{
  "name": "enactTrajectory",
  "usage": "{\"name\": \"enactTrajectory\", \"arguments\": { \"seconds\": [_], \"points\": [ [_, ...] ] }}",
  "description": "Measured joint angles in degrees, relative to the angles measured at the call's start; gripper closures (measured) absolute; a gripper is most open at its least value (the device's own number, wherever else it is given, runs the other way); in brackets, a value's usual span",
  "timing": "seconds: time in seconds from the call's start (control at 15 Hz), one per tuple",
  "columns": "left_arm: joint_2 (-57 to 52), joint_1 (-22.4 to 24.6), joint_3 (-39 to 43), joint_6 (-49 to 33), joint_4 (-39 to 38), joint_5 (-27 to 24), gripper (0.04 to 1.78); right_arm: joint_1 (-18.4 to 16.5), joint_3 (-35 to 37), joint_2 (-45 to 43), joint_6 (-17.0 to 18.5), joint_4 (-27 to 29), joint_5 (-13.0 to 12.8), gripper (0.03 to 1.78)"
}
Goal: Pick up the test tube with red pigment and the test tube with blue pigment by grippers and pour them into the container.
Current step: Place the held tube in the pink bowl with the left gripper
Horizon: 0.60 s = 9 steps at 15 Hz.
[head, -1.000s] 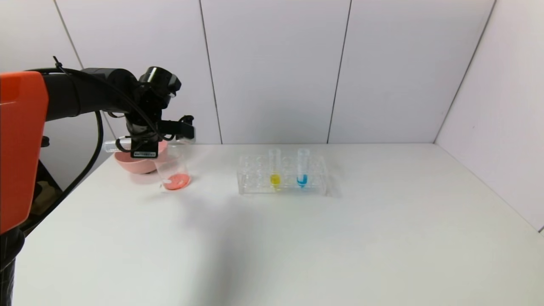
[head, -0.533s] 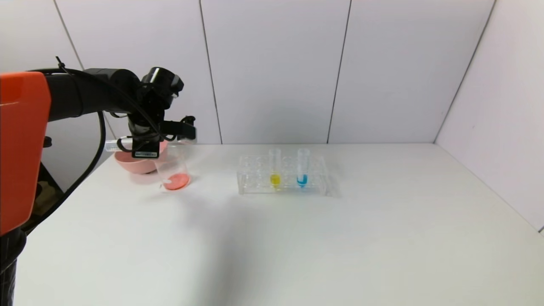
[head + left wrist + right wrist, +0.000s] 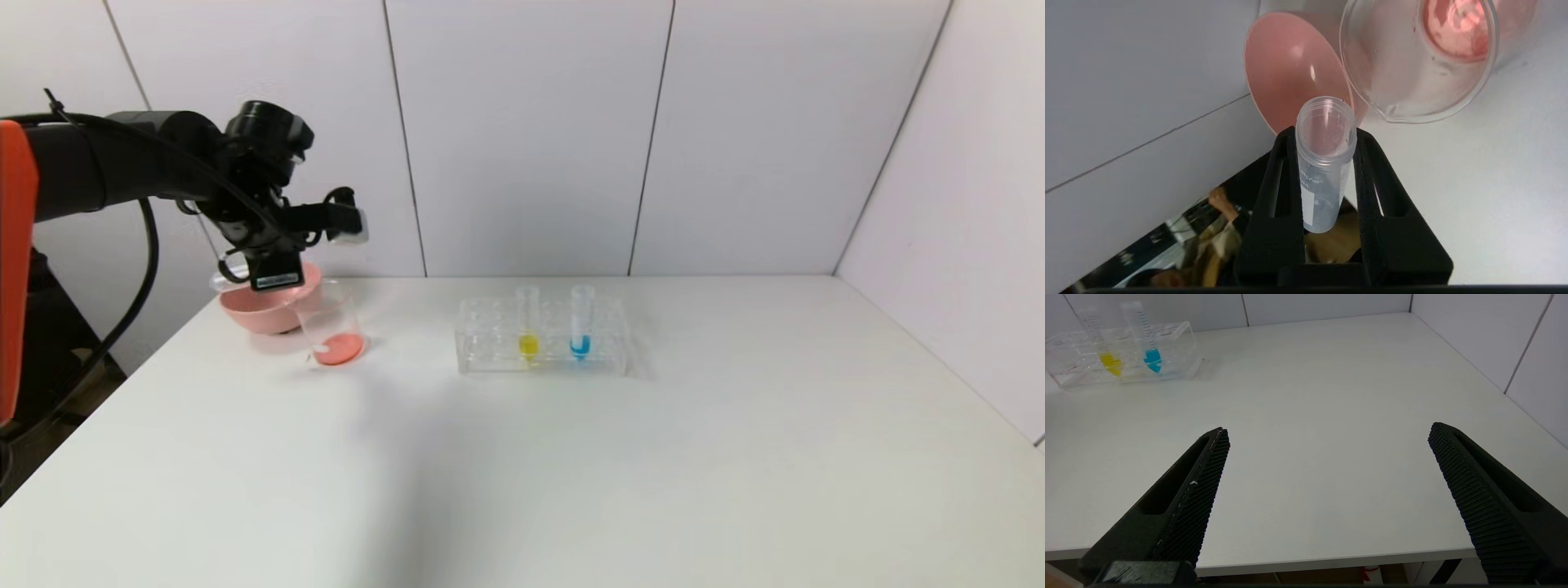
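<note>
My left gripper (image 3: 269, 273) hovers above the pink bowl (image 3: 253, 317), just left of the container. It is shut on the test tube that held red pigment (image 3: 1325, 171), which lies tilted and looks empty; its end pokes out in the head view (image 3: 219, 282). The container (image 3: 331, 327), a clear beaker, holds orange-red liquid at its bottom and also shows in the left wrist view (image 3: 1412, 98). The test tube with blue pigment (image 3: 580, 322) stands upright in the clear rack (image 3: 490, 347). My right gripper (image 3: 1329, 430) is open and empty over the table's near edge, outside the head view.
A tube with yellow liquid (image 3: 528, 325) stands in the rack beside the blue one; both also show in the right wrist view (image 3: 1110, 359) (image 3: 1152, 357). The pink bowl (image 3: 1290, 69) sits at the table's far left corner. White walls close the back and right.
My left gripper has turned a little but hardly moved from its place, still holding the emptied tube. Rack and beaker have not moved.
</note>
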Motion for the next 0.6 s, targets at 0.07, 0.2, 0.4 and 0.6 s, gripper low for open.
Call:
{"name": "enactTrajectory", "arguments": {
  "seconds": [0.07, 0.2, 0.4, 0.6],
  "points": [
    [-0.5, 1.2, 0.0, -4.1, -0.6, -4.5, 1.43, 0.0, 0.0, 0.0, 0.0, 0.0, 0.0, 0.04],
    [-1.3, 3.2, 0.0, -14.5, -2.9, -11.3, 1.43, 0.0, 0.0, 0.0, 0.0, 0.0, 0.0, 0.04],
    [-2.0, 4.7, 1.2, -34.5, -10.6, -13.2, 1.43, 0.0, 0.0, 0.0, 0.0, 0.0, 0.0, 0.04],
    [-4.9, 6.3, 5.8, -52.6, -20.6, -10.4, 1.43, 0.0, 0.0, 0.0, 0.0, 0.0, 0.0, 0.04]
  ]
}}
